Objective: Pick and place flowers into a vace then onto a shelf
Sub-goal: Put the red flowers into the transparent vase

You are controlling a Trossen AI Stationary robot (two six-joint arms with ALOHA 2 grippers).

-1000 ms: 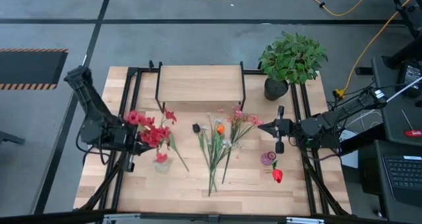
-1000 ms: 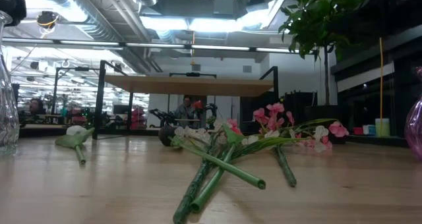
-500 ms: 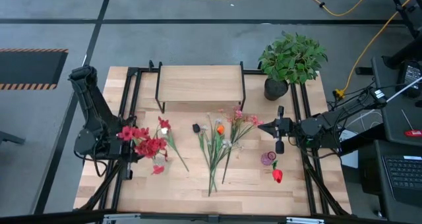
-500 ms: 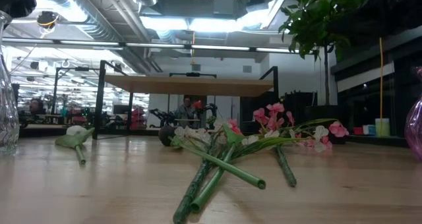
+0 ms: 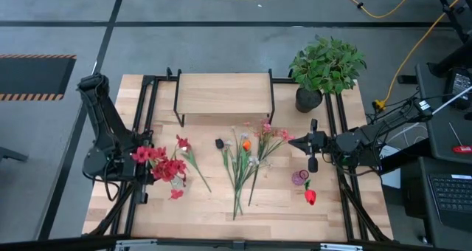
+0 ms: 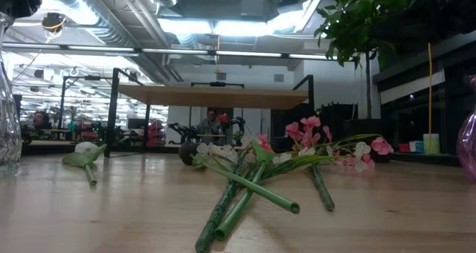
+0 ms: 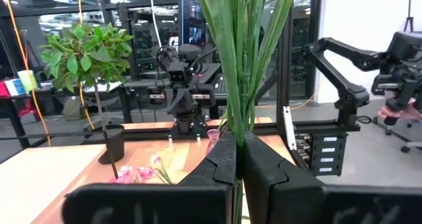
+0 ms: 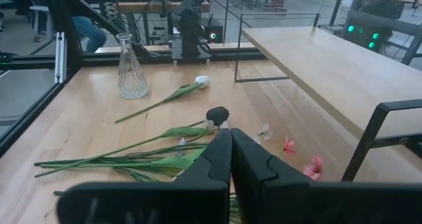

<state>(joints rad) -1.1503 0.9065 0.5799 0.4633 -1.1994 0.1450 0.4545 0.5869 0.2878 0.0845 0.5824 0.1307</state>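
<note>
Fingers of the left gripper (image 7: 239,165) clamp green stems of red flowers (image 5: 164,164) near the tabletop's (image 5: 280,207) left edge; right gripper (image 8: 229,151) fingers together; its wrist view shows the glass vase (image 8: 131,76).

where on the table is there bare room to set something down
Bare wood lies along the near edge of the table, and the shelf top is bare. The middle is crowded with loose flowers.

left gripper (image 5: 136,164) clamped on red flowers (image 5: 164,164) at table's left edge; right gripper (image 5: 298,142) closed, empty, parked right.
</note>
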